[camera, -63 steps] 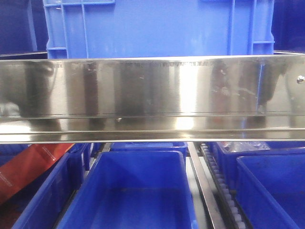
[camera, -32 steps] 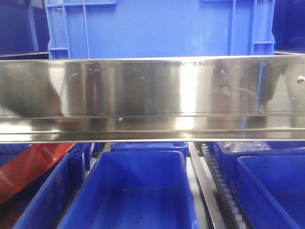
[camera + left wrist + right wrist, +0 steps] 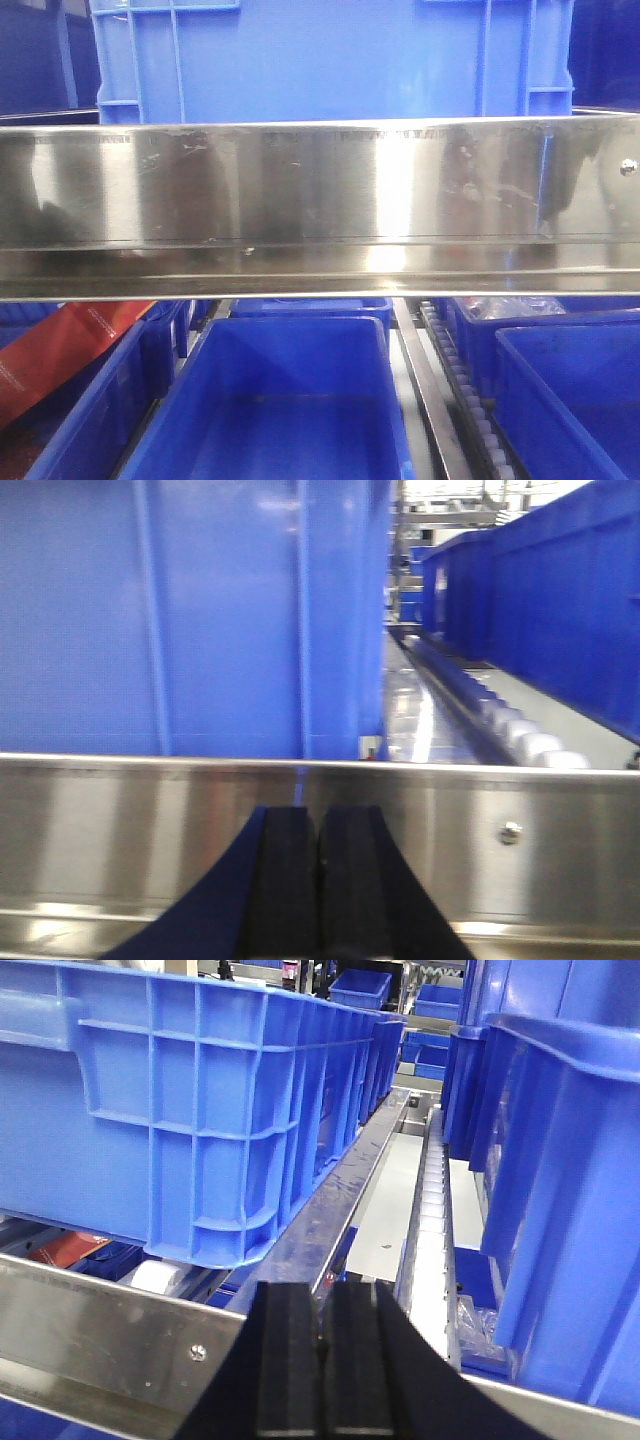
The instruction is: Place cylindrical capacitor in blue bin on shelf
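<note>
Steel shelf (image 3: pixel 320 200) fills your view; both grippers (image 3: pixel 320 880) (image 3: pixel 322 1360) clenched empty; capacitor unseen, likely rigid, slick: grasp mid-body.

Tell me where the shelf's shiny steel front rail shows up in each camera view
Front view: the steel front rail spans the whole width, mid-frame.
Left wrist: it crosses the lower third, behind the closed left gripper.
Right wrist: lower left, slanting, behind the closed right gripper.
Shared landmark: the big blue bin above it.
</note>
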You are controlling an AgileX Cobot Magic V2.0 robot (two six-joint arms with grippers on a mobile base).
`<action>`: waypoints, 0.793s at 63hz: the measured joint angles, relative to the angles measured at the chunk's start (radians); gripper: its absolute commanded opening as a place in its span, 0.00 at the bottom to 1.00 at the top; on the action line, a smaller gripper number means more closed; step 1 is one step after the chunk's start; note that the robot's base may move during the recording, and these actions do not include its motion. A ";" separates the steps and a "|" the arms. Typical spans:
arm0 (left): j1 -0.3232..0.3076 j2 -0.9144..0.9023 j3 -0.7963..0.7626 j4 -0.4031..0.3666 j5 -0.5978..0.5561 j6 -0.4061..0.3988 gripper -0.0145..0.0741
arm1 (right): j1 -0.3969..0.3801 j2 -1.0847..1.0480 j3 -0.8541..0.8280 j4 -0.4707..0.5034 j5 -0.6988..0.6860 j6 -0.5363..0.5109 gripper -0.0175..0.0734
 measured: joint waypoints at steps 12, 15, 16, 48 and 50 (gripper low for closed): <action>-0.022 0.000 0.000 -0.002 0.000 -0.046 0.04 | -0.001 0.000 0.000 0.000 0.000 0.000 0.01; -0.026 0.000 0.000 -0.002 -0.003 -0.054 0.04 | -0.001 0.000 0.000 0.000 0.000 0.000 0.01; -0.026 0.000 0.002 -0.002 -0.005 -0.056 0.04 | -0.001 0.000 0.000 0.000 0.000 0.000 0.01; -0.026 -0.002 0.002 -0.002 -0.032 -0.061 0.04 | -0.001 0.000 0.000 0.000 0.000 0.000 0.01; -0.026 -0.002 0.002 -0.002 -0.032 -0.061 0.04 | -0.001 0.000 0.000 0.000 0.000 0.000 0.01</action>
